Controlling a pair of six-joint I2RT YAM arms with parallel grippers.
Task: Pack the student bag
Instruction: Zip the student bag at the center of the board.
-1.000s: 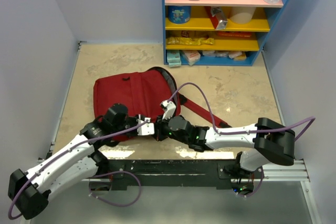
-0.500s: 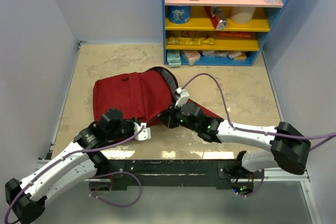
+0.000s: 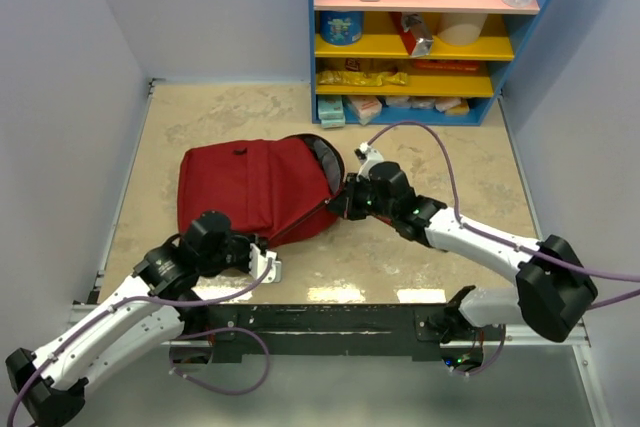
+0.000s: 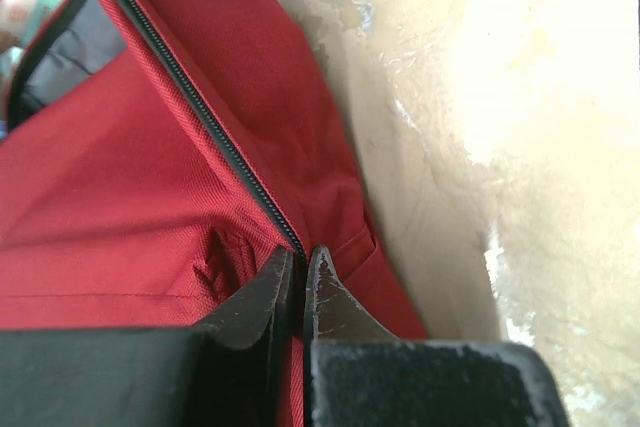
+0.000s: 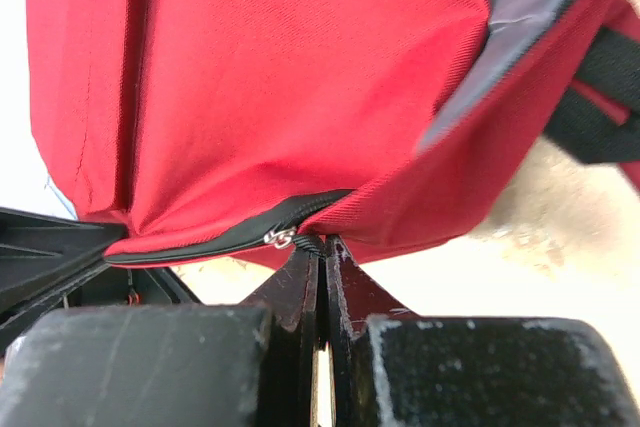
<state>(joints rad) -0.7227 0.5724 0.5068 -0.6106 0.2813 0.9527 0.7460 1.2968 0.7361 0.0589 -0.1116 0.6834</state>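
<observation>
The dark-red student bag [image 3: 245, 187] lies flat on the table, left of centre, with its grey-lined mouth [image 3: 326, 155] gaping at its right end. My left gripper [image 3: 268, 261] is at the bag's near corner. In the left wrist view it [image 4: 298, 259] is shut on the bag's fabric [image 4: 120, 177] at the end of the black zipper [image 4: 200, 107]. My right gripper [image 3: 345, 205] is at the bag's right edge. In the right wrist view it [image 5: 323, 247] is shut on the black zipper pull beside the metal slider [image 5: 279, 237], under the red fabric [image 5: 280, 77].
A blue shelf unit [image 3: 312, 37] stands at the back right, with boxes and snack packets on yellow shelves and bottles on top. Pale walls close the left and right sides. A black rail [image 3: 350, 319] runs along the near edge.
My right gripper has moved up and right along the bag's near edge, from its near corner to its right end. My left gripper has drawn back a little toward the near left.
</observation>
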